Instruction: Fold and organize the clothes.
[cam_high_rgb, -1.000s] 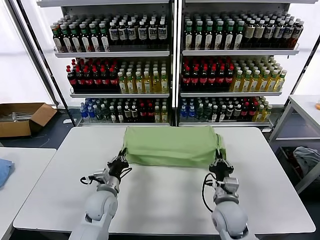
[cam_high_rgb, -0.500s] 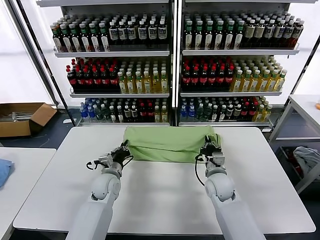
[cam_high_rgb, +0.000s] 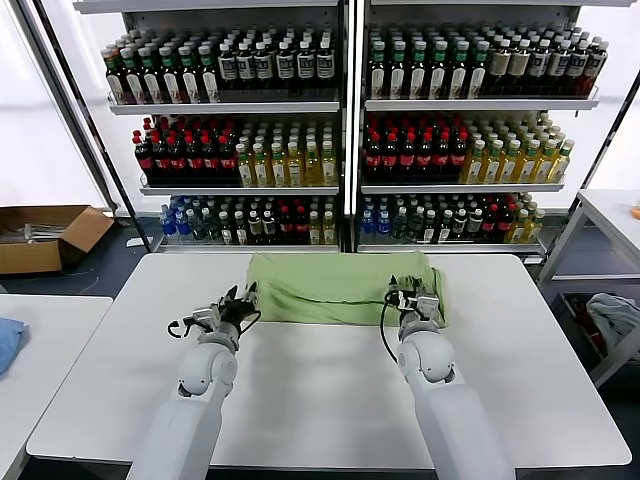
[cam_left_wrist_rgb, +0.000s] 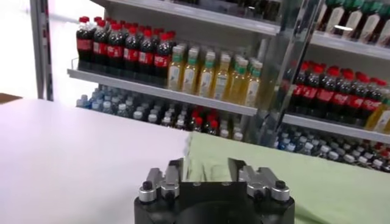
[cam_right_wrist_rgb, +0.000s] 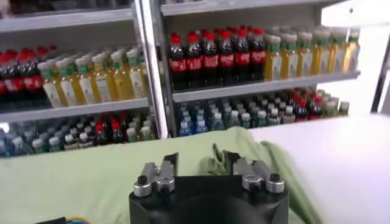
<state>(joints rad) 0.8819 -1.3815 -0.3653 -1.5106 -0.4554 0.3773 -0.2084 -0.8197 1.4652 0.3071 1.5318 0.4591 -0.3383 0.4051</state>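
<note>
The clothes, a light green shirt, lie folded into a narrow band along the far side of the white table. My left gripper is at the band's near left corner, open. In the left wrist view its fingers stand apart over the shirt's edge. My right gripper is at the band's near right end, also open. The right wrist view shows a raised crease of the shirt between its spread fingers. Collar, buttons and patch are hidden.
Shelves full of bottles stand right behind the table's far edge. A cardboard box sits on the floor at left. A blue cloth lies on the left side table. A grey-white cloth heap is at right.
Both grippers carried the shirt's near edge away from me, folding it over into a narrower band. Both have since opened and let the cloth go.
</note>
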